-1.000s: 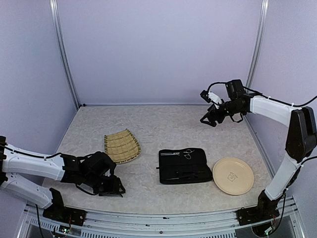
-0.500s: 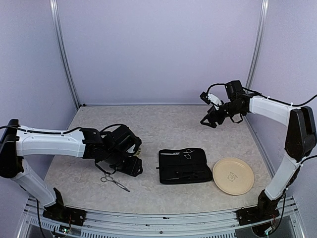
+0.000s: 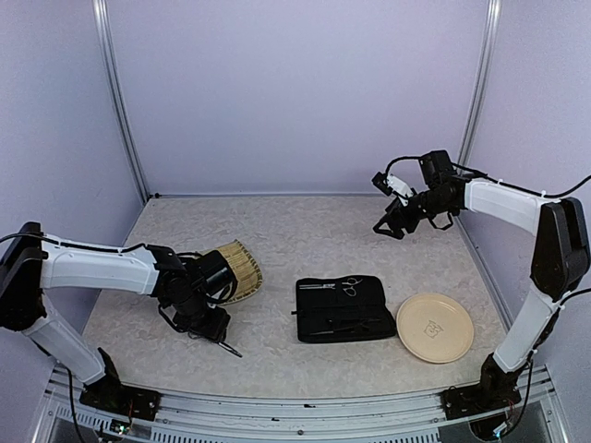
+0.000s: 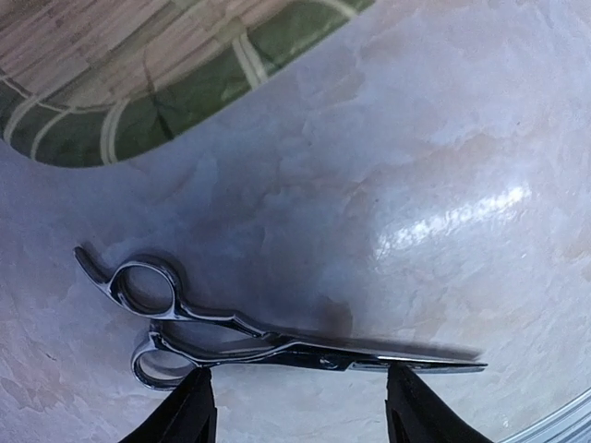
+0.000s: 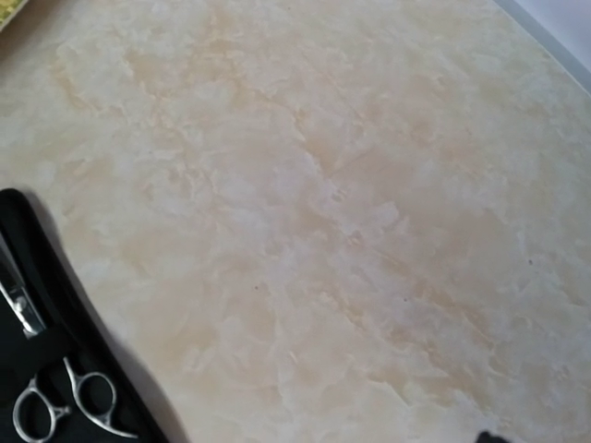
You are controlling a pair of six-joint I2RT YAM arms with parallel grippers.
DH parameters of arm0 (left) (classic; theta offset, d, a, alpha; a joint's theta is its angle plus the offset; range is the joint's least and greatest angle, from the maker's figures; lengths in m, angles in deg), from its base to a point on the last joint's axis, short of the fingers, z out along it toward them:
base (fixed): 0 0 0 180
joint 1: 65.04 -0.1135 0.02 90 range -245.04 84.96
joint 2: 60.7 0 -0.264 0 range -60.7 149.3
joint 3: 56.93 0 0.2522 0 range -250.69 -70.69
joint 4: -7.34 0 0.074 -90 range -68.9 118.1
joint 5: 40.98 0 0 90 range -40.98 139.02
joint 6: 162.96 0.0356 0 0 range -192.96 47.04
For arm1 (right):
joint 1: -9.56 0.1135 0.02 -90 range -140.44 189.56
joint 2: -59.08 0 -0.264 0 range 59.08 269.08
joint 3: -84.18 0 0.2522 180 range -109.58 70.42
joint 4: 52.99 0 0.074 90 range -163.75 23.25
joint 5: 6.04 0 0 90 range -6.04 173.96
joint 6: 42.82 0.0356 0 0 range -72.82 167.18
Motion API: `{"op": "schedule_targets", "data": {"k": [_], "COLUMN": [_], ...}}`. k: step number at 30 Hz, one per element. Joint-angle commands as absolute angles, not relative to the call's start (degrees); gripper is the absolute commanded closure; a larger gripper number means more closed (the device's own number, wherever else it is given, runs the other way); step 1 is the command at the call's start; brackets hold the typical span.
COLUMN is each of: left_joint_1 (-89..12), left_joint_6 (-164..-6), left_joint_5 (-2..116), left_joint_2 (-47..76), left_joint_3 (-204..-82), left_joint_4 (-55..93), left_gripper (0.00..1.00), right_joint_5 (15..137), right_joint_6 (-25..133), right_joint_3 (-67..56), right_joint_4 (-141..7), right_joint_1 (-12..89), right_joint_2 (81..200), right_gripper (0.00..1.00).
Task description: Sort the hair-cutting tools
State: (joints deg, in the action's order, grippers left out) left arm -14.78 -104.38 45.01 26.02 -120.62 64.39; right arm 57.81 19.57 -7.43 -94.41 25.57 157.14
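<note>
Left wrist shows scissors (image 4: 305, 353); overhead, perhaps tips.

A pale marbled tabletop (image 3: 305, 240) bears a woven bamboo tray (image 3: 238, 268) left, black rectangular zip case (image 3: 369, 305) centre, round beige plate (image 3: 434, 327) right. Slim silver metal scissors (image 4: 277, 346) lie lower left.

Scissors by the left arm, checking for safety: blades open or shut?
Shut: the scissors lie flat, blades together in one line, rings side by side.
</note>
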Motion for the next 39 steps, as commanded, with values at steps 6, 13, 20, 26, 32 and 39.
{"op": "schedule_targets", "data": {"k": [6,13,20,26,32,39], "left_joint_1": [-13.66,-10.06,-6.42,-5.46,-7.19,-13.15], "left_joint_6": [-100.85,-100.05,-100.89,-99.18,-94.61,-90.73], "left_joint_5": [48.81,50.74,53.58,52.82,44.28,41.12], "left_joint_2": [27.16,32.92,38.23,41.30,38.94,32.10], "left_joint_3": [-118.17,-119.37,-122.96,-128.65,-131.38,-129.85], "left_joint_4": [61.13,58.36,53.80,51.39,59.23,65.20], "left_gripper": [0.46,0.46,0.49,0.50,0.46,0.59], "right_joint_5": [56.55,56.19,55.93,55.93,55.67,54.60], "right_joint_6": [18.98,18.88,18.54,18.44,18.23,17.80], "right_joint_3": [-8.82,-9.06,-9.25,-9.38,-9.48,-9.69], "right_joint_4": [-95.79,-96.27,-96.68,-96.97,-97.25,-97.92], "right_joint_1": [25.81,25.80,25.76,25.83,25.83,25.75], "right_joint_2": [158.27,158.81,159.57,159.79,159.89,160.36], "right_gripper": [0.18,0.19,0.19,0.20,0.20,0.21]}}
